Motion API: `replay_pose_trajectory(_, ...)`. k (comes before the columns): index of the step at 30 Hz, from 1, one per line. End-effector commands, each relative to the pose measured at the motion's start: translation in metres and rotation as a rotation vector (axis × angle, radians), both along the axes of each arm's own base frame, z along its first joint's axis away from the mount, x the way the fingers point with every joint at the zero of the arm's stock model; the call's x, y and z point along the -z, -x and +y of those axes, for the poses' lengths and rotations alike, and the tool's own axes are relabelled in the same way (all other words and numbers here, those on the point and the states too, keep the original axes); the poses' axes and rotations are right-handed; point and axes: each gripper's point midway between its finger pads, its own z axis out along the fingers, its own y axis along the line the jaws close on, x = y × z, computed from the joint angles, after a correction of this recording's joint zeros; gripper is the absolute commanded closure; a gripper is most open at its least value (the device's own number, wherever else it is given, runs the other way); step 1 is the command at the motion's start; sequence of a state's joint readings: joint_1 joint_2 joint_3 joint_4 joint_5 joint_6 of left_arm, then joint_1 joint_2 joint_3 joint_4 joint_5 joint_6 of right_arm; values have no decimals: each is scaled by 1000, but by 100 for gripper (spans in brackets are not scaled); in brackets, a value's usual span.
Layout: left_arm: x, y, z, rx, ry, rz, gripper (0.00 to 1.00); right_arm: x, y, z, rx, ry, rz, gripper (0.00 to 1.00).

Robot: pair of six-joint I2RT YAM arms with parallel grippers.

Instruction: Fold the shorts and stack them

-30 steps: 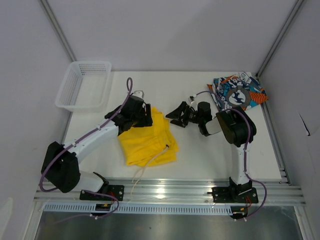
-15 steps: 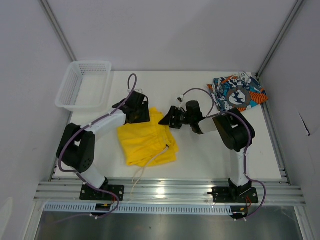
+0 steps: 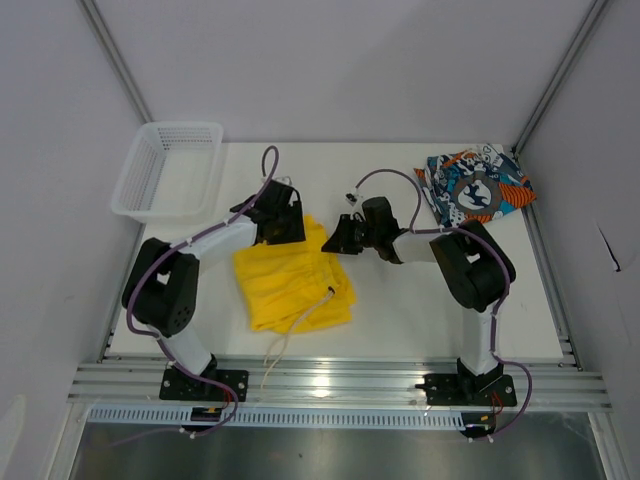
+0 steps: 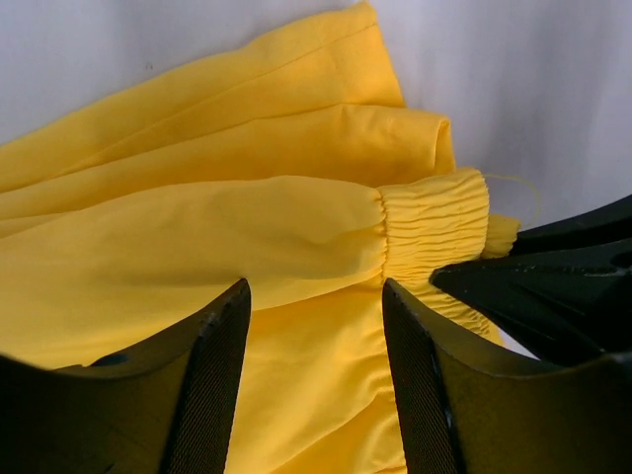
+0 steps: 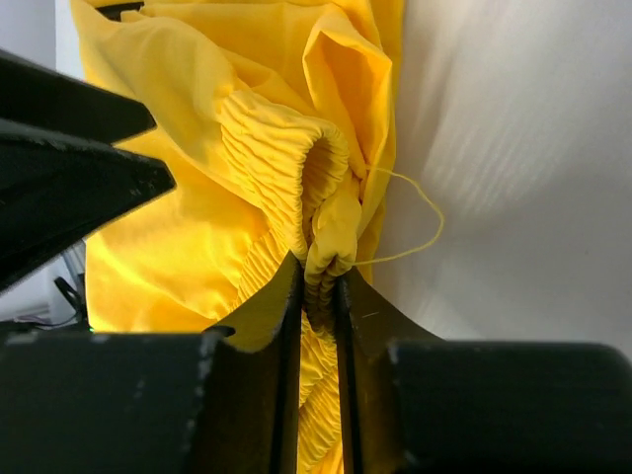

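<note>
The yellow shorts (image 3: 292,288) lie in a folded heap left of the table's middle, a white drawstring (image 3: 283,337) trailing toward the front edge. My right gripper (image 3: 330,243) is at their far right corner. In the right wrist view it (image 5: 318,272) is shut on the gathered elastic waistband (image 5: 286,148). My left gripper (image 3: 293,231) is at the far edge of the same shorts. Its jaws (image 4: 314,288) stand open, astride the yellow cloth (image 4: 197,237). The printed shorts (image 3: 476,183) lie bunched at the far right corner.
A white mesh basket (image 3: 165,170) stands at the far left corner of the table. Both grippers sit within a hand's width of each other; the right gripper's black fingers (image 4: 553,291) show in the left wrist view. Grey walls enclose the table.
My right gripper moved left to the yellow shorts' corner and closed on the waistband. The left arm's elbow swung right and toward the far side while its gripper stayed on the shorts and narrowed slightly.
</note>
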State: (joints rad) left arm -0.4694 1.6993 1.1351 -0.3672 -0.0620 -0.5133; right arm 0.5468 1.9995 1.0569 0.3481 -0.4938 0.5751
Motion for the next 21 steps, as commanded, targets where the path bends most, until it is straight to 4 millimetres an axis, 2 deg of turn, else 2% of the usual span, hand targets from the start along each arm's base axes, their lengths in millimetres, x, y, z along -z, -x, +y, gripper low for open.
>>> replay_pose_trajectory(1,-66,-30,3,-6,63,-125,41,-23,-7,2,-9,34,-98,88)
replay_pose_trajectory(2,-75,-33,7,-12,65,-131,40,-25,-7,2,-10,31,-107,89)
replay_pose_trajectory(3,-77,-38,20,-43,53,-121,40,-27,-7,1,-15,34,-120,90)
replay_pose_trajectory(4,-102,-51,23,-62,63,-163,40,-30,-6,0,-21,33,-132,91)
replay_pose_trajectory(5,-100,-49,32,-77,45,-134,40,-33,-5,0,-27,31,-145,92)
replay_pose_trajectory(6,-104,-55,41,-92,48,-137,39,-37,-5,1,-39,21,-162,94)
replay_pose_trajectory(7,-110,-63,42,-94,60,-144,39,-40,-3,2,-57,21,-185,94)
replay_pose_trajectory(9,-98,-67,49,-95,48,-100,39,-49,2,4,-88,-2,-222,95)
replay_pose_trajectory(12,-74,-75,40,-61,51,-30,41,-56,7,6,-118,-11,-272,95)
replay_pose_trajectory(13,-60,-74,28,-16,96,6,43,-56,8,6,-121,-8,-285,95)
replay_pose_trajectory(14,-50,-71,29,-17,89,29,43,-56,8,6,-122,-8,-287,95)
replay_pose_trajectory(15,-46,-74,23,3,115,21,44,-55,7,6,-121,-4,-288,95)
replay_pose_trajectory(17,-28,-65,10,61,168,65,48,-53,7,7,-124,-1,-286,95)
replay_pose_trajectory(19,-21,-62,0,106,214,76,53,-51,6,7,-123,2,-283,89)
replay_pose_trajectory(21,-15,-60,-1,125,214,83,54,-47,4,8,-121,15,-276,84)
